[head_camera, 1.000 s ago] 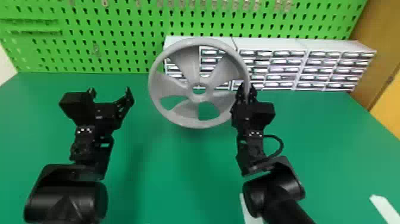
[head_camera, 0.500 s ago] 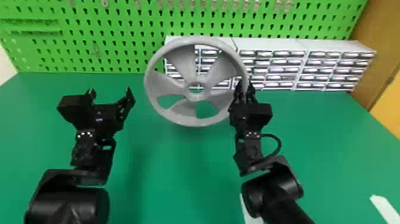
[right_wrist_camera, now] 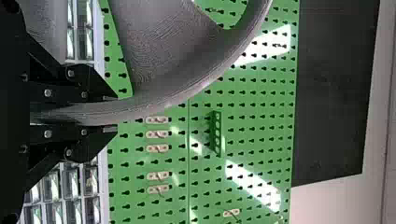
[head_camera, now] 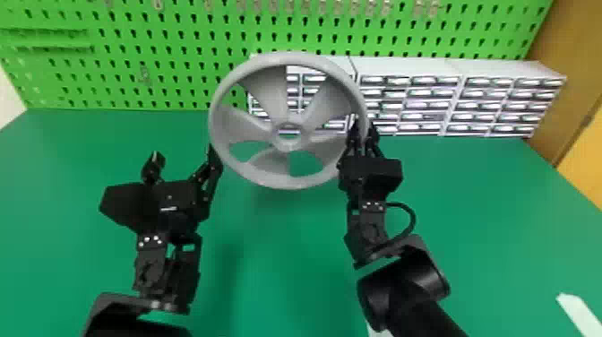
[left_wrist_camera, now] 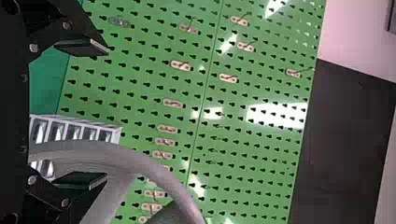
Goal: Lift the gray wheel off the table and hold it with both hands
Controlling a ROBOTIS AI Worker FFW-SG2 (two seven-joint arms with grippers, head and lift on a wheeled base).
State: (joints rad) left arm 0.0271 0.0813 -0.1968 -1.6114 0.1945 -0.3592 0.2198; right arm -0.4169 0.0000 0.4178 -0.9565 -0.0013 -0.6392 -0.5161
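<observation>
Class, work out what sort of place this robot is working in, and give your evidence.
Probably a workshop or lab: a pegboard fitted with small hooks, a stack of small drawers and a broad green table.

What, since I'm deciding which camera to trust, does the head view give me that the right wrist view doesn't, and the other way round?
Head view: the left gripper, its fingers spread beside the gray wheel; the green tabletop; the cable loop on the right arm.

Right wrist view: the green bracket with holes on the pegboard; the black panel past its edge.

Both: the wheel, the right gripper closed on its rim, the pegboard, the drawer units.
</observation>
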